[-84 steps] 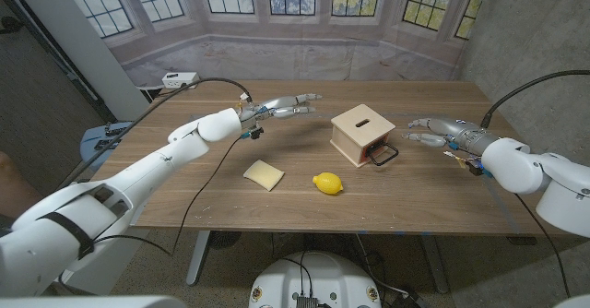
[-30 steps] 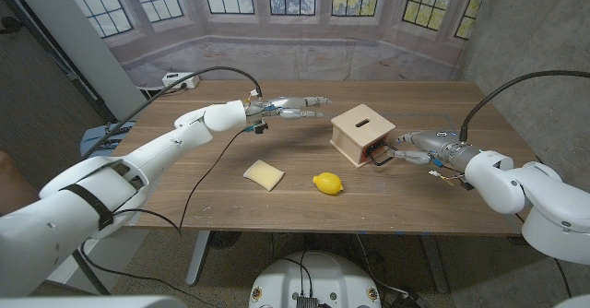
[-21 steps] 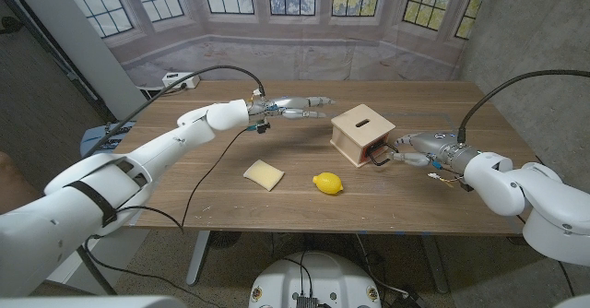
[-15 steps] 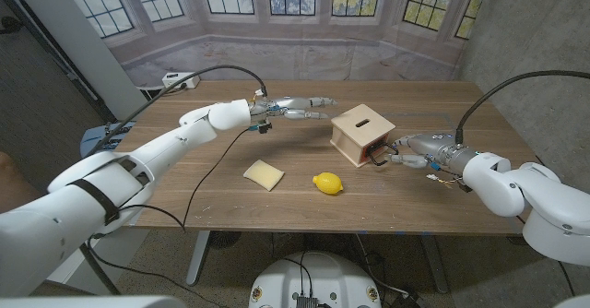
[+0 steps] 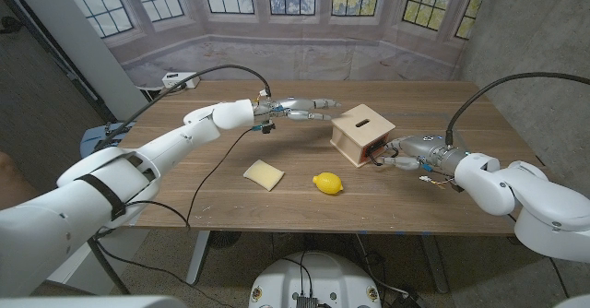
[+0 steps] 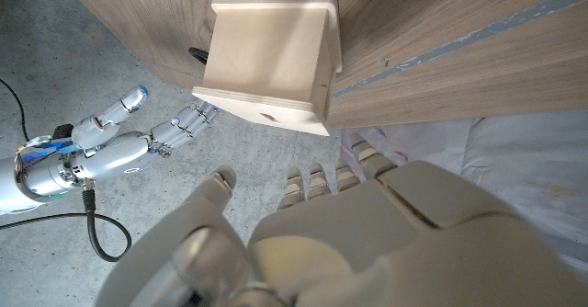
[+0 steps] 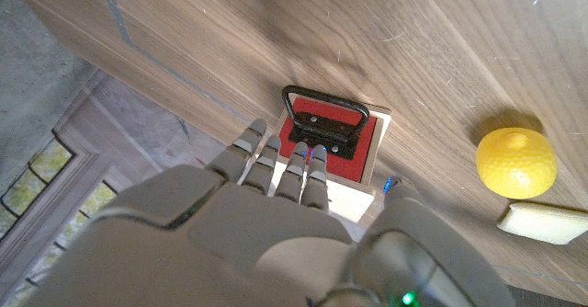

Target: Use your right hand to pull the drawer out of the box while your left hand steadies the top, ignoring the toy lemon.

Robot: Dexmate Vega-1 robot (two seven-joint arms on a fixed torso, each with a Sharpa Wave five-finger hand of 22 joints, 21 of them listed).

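The wooden box [image 5: 362, 132] sits between both hands. The right hand [image 5: 402, 150], fingers spread and empty, is poised at the black drawer handle [image 7: 325, 120]. The left hand [image 5: 300, 108], open, hovers beside the box; it should be pressed on top first, then the handle hooked.

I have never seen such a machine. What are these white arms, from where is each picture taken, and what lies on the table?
It is a robot with two arms, each ending in a hand. One picture looks down from its head; the other two come from cameras on its wrists, so they appear turned. On the wooden table stand a small wooden box with a red drawer front and a black handle, a toy lemon and a pale yellow block. The left hand hovers open, short of the box. The right hand reaches to the handle; nothing is plainly held yet.
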